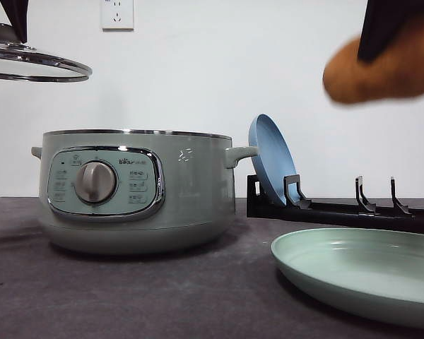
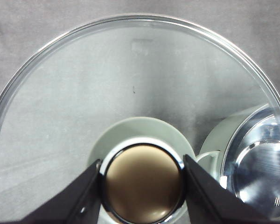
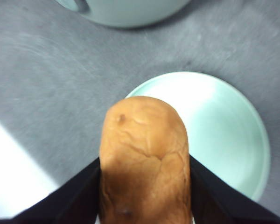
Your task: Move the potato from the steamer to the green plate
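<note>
Above green plate [image 3: 224,135], gripped potato [image 3: 144,163].

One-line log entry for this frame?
stage: carry | right gripper: shut on potato, above green plate | left gripper: holds lid aloft | steamer: open

one potato [image 1: 385,67], one steamer [image 1: 138,191], two plates, one glass lid [image 1: 35,63]

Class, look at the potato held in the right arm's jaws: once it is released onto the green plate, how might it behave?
The potato is a rounded oval, so it may roll on landing. The green plate looks glossy and shallow, so it might slide, though the raised rim should probably stop it. It looks firm, unlikely to deform.
</note>
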You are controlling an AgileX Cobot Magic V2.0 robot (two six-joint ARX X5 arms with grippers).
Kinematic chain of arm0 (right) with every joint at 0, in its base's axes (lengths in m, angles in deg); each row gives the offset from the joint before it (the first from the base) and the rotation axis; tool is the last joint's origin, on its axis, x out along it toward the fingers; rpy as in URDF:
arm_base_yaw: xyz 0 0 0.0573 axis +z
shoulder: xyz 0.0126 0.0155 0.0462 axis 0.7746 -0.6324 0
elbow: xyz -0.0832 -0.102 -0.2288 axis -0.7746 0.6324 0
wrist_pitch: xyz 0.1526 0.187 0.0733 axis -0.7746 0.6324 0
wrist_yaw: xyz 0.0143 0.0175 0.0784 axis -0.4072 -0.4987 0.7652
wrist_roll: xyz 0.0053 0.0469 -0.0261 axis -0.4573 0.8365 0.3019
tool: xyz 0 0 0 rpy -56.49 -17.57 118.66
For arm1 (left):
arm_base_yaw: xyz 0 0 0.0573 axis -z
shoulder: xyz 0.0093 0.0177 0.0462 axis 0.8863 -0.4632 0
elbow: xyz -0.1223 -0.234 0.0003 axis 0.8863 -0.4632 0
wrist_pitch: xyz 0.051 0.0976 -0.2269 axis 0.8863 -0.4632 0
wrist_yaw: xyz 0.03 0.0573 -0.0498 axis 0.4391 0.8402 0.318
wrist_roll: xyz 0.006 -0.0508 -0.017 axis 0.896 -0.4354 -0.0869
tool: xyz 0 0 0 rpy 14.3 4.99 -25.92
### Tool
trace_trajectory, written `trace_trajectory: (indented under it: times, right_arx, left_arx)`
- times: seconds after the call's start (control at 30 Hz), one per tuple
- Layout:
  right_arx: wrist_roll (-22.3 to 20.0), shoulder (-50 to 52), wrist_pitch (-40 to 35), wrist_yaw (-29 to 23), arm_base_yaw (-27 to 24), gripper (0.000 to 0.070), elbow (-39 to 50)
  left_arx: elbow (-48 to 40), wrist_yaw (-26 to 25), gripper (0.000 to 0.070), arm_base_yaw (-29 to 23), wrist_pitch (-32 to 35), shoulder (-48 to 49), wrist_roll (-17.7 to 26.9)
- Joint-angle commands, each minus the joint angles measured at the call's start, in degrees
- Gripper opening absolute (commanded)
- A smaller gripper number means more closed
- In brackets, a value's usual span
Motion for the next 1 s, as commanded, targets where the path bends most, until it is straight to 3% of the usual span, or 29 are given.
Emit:
trace_trajectory:
  times: [0.0,0.5,0.97]
  right_arx:
    - [1.8,-0.5,-4.1,0.1,0.0,0.0203,1.5]
    - [3.7,-3.0,-19.6,1.1,-2.9,0.0203,16.8]
    - [3.6,-8.1,-25.8,0.0,-6.2,0.0204,20.0]
  left_arx:
    - [2.5,-0.1,0.0010,0.0,1.9,-0.5,-0.1]
    - [2.5,-0.1,0.0010,0.0,1.9,-0.5,-0.1]
    - [2.5,-0.1,0.0010,0.2,1.9,-0.5,-0.3]
